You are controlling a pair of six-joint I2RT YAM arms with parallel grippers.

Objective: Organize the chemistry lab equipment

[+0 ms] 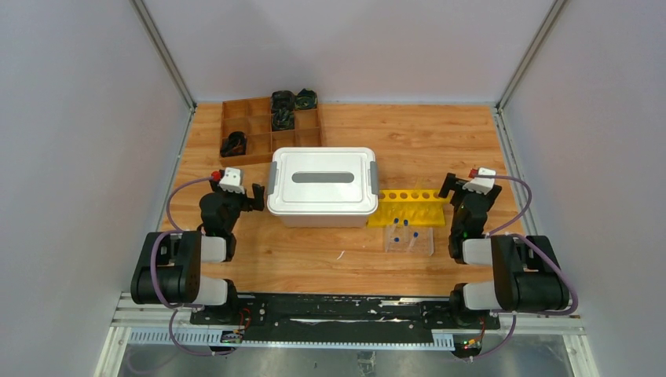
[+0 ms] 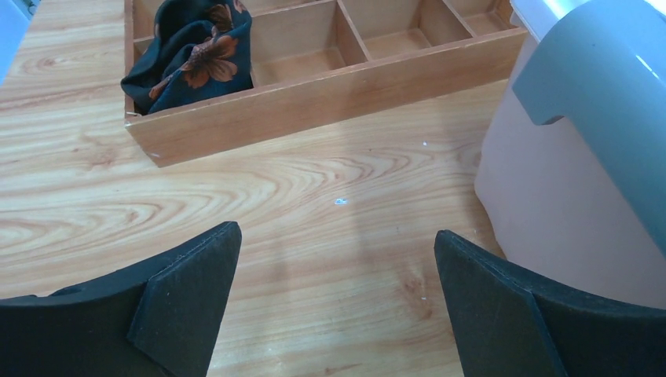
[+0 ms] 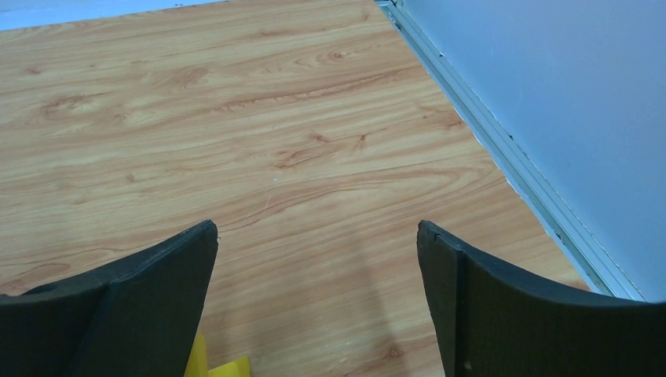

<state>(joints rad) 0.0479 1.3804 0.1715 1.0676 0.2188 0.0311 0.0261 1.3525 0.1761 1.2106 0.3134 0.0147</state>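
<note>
1. Leftmost, the left gripper (image 1: 255, 195) hovers low above the wooden table (image 1: 424, 133), just left of the large bin. Its jaws stand wide apart and hold nothing; in its wrist view, only bare wood lies between the black fingers (image 2: 188, 298).
2. Behind it, at the far left of the table, sits the brown compartment box (image 1: 271, 151). Dark bundles fill several cells, and one flowered cloth (image 2: 192, 55) lies in the near-left cell.
3. At the centre stands the pink bin (image 2: 542, 204) with its white lid (image 1: 322, 184) on.
4. Touching the bin's right side is the yellow holed tube rack (image 1: 428, 206), which runs left to right.
5. Just in front of the rack lies the clear rectangular tray (image 1: 428, 250). The blue-capped tubes (image 1: 396, 238) stand upright in the tray, with more blue caps at the rack's near edge.
6. Rightmost, the right gripper (image 1: 449, 187) hangs at the rack's right end, its jaws fully spread and empty. A yellow corner shows under the left finger in its wrist view.
</note>
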